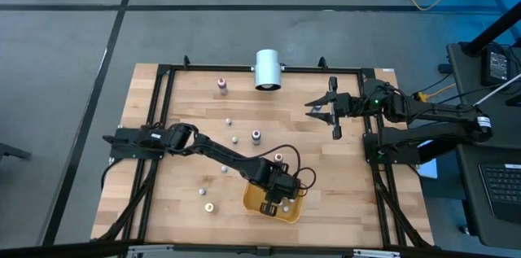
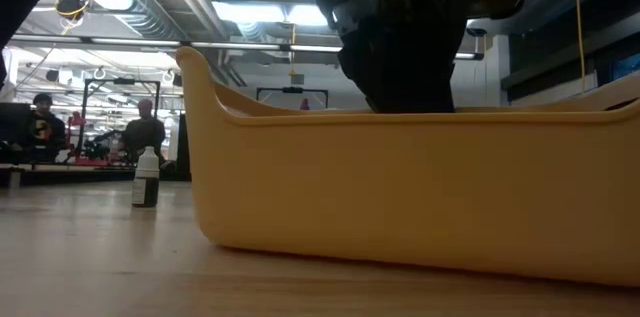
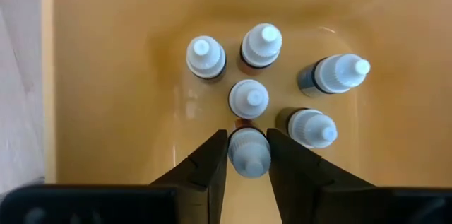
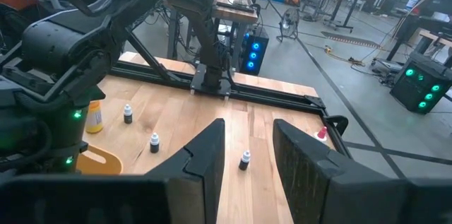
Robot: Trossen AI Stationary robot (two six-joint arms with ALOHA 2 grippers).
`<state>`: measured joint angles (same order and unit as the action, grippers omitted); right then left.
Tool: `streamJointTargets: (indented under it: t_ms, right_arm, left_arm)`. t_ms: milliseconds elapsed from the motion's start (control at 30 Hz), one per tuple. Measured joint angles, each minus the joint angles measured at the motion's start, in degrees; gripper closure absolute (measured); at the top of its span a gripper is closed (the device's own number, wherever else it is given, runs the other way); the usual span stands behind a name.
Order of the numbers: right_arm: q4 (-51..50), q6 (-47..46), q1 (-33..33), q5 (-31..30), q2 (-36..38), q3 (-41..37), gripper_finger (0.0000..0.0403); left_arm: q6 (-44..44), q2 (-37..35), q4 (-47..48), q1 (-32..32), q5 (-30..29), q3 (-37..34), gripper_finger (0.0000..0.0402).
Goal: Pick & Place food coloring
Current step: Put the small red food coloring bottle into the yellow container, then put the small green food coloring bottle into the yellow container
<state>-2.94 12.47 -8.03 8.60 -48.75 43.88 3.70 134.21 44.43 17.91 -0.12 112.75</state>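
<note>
Risk of toppling the five small white-capped dropper bottles [image 3: 248,98] already standing in the shallow orange plastic tray [image 1: 254,199] if withdrawn carelessly, being so near; sixth white-capped food coloring bottle [image 3: 248,153] between the dark fingers [image 3: 206,167] of the left gripper [image 1: 273,206], low inside the tray, grasped or just loosening, hard to say; right gripper [image 1: 326,111] parked apart, jaws parted, holding nothing.

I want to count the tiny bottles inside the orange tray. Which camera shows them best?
The left wrist view: it looks straight down into the orange plastic tray and shows six tiny white-capped bottles, one between the left gripper fingers. The high view shows the tray mostly under the arm; the low view only its outer wall; the right wrist view just an edge.
</note>
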Motion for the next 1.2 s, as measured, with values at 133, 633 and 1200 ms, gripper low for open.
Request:
streamJointTargets:
  t_ms: [133, 633, 1200]
  right_arm:
    - [0.0, -0.02, -0.01, -0.01, 0.01, 0.0, 0.028]
    - [0.02, 0.0, 0.0, 0.0, 0.0, 0.02, 0.028]
    - [0.0, -0.01, 0.01, -0.01, 0.0, 0.04, 0.028]
  left_arm:
    - [0.01, 0.0, 0.0, -0.02, -0.2, 0.0, 0.029]
    - [0.19, -0.22, 1.11, -0.02, -0.37, 0.36, 0.0265]
    - [2.26, -0.5, 21.66, 0.13, -4.99, 21.16, 0.0267]
